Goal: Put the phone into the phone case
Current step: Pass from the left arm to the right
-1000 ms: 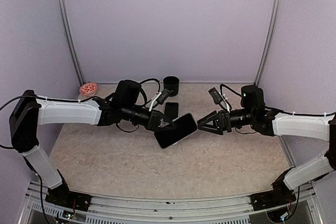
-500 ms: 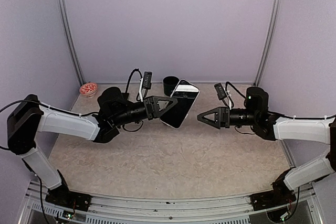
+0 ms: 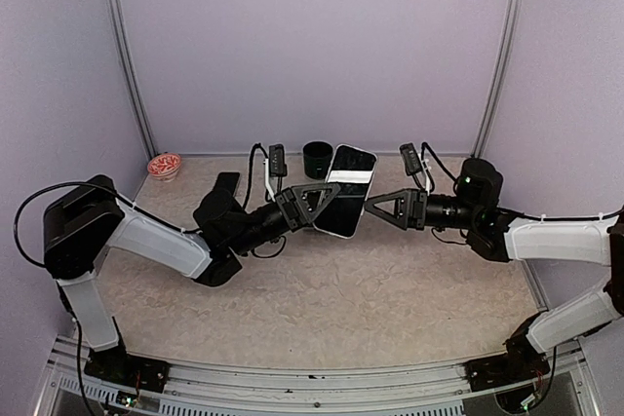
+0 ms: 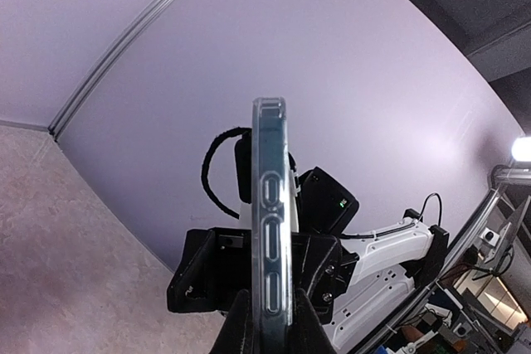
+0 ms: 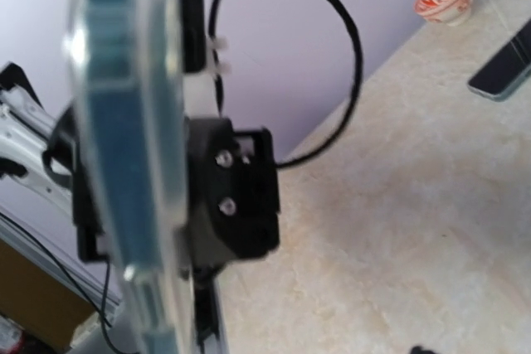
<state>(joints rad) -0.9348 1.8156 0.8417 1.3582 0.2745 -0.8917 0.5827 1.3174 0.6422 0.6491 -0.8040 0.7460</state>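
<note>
My left gripper [image 3: 325, 198] is shut on the left edge of the phone case [image 3: 348, 189] and holds it upright above the table's middle back. The case has a clear rim with button bumps and shows edge-on in the left wrist view [image 4: 271, 205], between my fingertips [image 4: 241, 329]. In the right wrist view the case [image 5: 124, 163] is close and blurred, with a teal layer inside the clear rim. A dark flat phone [image 3: 224, 185] lies on the table at the back left and also shows in the right wrist view [image 5: 504, 65]. My right gripper [image 3: 371, 206] is open just right of the case.
A black cup [image 3: 317, 157] stands at the back centre, behind the case. A small red-patterned bowl [image 3: 164, 165] sits at the back left corner, near the phone. Purple walls close in the table [image 3: 322, 309] on three sides.
My left gripper has lifted the case from low over the table, swung it back and stood it upright. My right gripper has risen, close to the case.
</note>
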